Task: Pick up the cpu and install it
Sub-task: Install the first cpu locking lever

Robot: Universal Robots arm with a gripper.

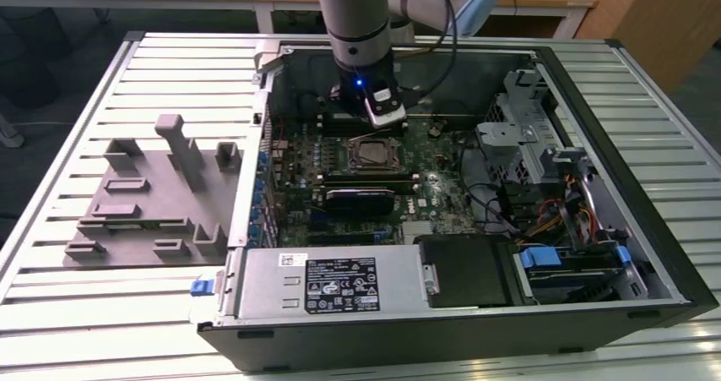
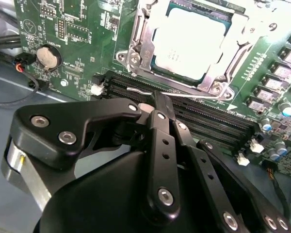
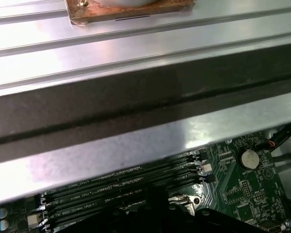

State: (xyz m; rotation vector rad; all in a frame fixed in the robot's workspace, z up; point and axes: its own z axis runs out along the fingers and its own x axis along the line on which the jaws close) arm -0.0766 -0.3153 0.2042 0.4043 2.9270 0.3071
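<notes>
The cpu [image 2: 184, 39] is a silvery square chip lying flat in the motherboard socket, with the metal socket frame [image 2: 136, 48] around it. It also shows as a small square in the middle of the board, the cpu [image 1: 370, 154]. My gripper [image 1: 386, 121] hangs just behind the socket inside the open computer case. In the second wrist view its black fingers [image 2: 157, 104] meet at the tip, shut with nothing between them, right over the thin socket lever [image 2: 194, 95] and the memory slots [image 2: 208, 121].
Grey fixture blocks [image 1: 147, 195] stand on the slatted table at the exterior view's left. The case holds a power supply [image 1: 327, 284] at the front and a drive cage [image 1: 529, 144] with cables at the right. A case wall [image 3: 136, 97] rises close by.
</notes>
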